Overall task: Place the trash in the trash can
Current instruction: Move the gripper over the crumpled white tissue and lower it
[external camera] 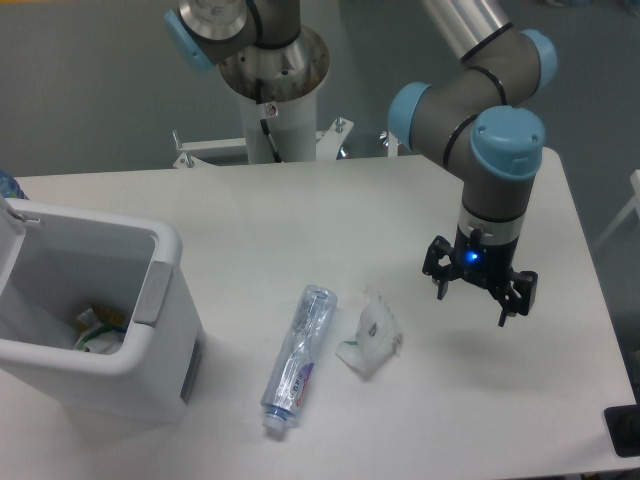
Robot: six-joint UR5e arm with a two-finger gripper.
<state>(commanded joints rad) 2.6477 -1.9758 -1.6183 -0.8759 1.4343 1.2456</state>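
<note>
gripper (472,297) seemingly open, right of wrapper (370,343)

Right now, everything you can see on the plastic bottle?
The bottle is long, clear plastic, with a bluish-purple label on its lower half. It lies on its side on the white table, cap end pointing toward the camera, base tilted away to the right. It looks empty and slightly dented. The crumpled wrapper lies just right of it, apart as far as I can tell; the trash can stands to its left. Nothing grips it.

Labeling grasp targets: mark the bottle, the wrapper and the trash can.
bottle (297,360), fixed camera, mid-body.
wrapper (370,335), fixed camera, crumpled centre.
trash can (165,250), fixed camera, right rim corner.
</note>
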